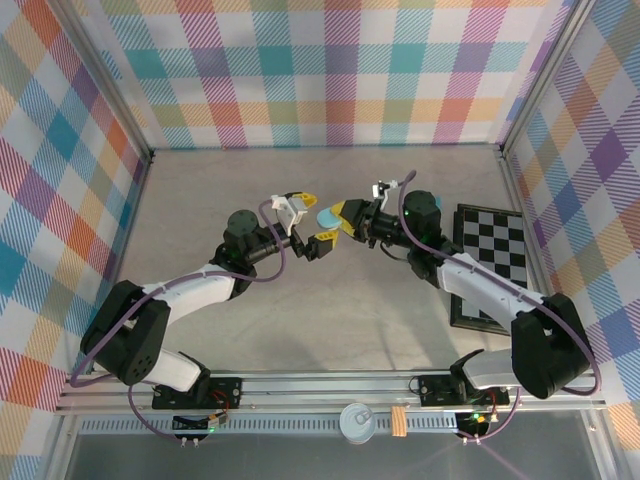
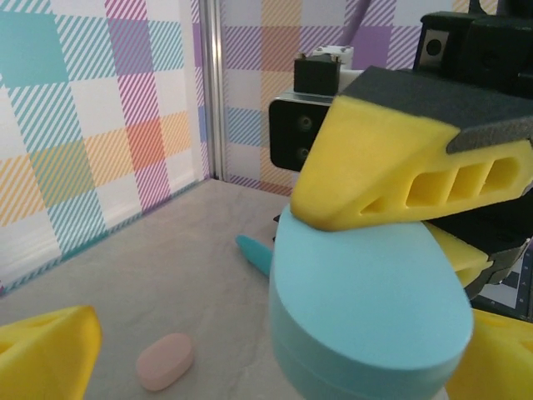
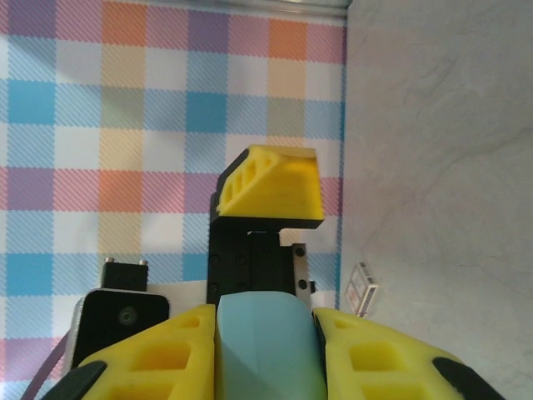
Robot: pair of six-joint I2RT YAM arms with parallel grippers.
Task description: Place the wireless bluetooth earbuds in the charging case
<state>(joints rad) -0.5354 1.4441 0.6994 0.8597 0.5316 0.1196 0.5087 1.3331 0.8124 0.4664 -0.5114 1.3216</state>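
At the left side of the grey table (image 1: 190, 200), bare surface runs from the left arm out to the plaid wall (image 1: 60, 180) and its metal corner post (image 1: 105, 85). On that surface, in the left wrist view, a small pink earbud (image 2: 165, 361) lies flat on its own, away from the wall's foot. Just right of it and further back lies a teal piece (image 2: 252, 252); the part showing is too little to tell what it is.

Over the middle of the table the left gripper (image 1: 314, 218) stands wide open and grips nothing, its yellow fingers (image 2: 43, 354) spread to either side of the charging case (image 1: 327, 215). This light blue, pebble-shaped case is up off the table, and its inside is hidden. The right gripper (image 1: 341, 219) is closed on it from the right, one yellow finger (image 2: 391, 167) pressed on the flat top and the other beneath.

Further right, a chessboard (image 1: 490, 262) lies flat beside the right arm, close to the right wall (image 1: 590, 200). Bare tabletop also reaches back from both grippers to the rear wall (image 1: 330, 70).
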